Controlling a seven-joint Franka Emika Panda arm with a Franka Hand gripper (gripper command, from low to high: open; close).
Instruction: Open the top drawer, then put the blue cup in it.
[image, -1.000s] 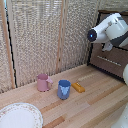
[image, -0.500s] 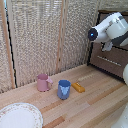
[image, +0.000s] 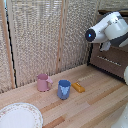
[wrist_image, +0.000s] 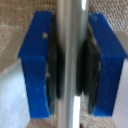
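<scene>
Gripper closed on the silver bar handle of the top drawer: in the wrist view its two blue fingers sit on either side of the smooth, round, metallic bar, with dark pads pressed against it. The white Franka arm reaches in from the exterior view's right, its rounded wrist housing held just in front of the dresser and level with the dark brown wooden drawer front; the gripper itself is hidden behind the arm in that view. The drawer front appears flush with the dresser, though blur leaves this uncertain. On the light wooden plank tabletop, well apart from the dresser toward the exterior view's left, stands the blue cup, a small upright mug. A small orange block lies just beside the blue cup on its dresser side, and a pink mug stands near its other side. A patterned white plate lies beyond the pink mug, farther from the dresser. Woven reed screens form the backdrop.
</scene>
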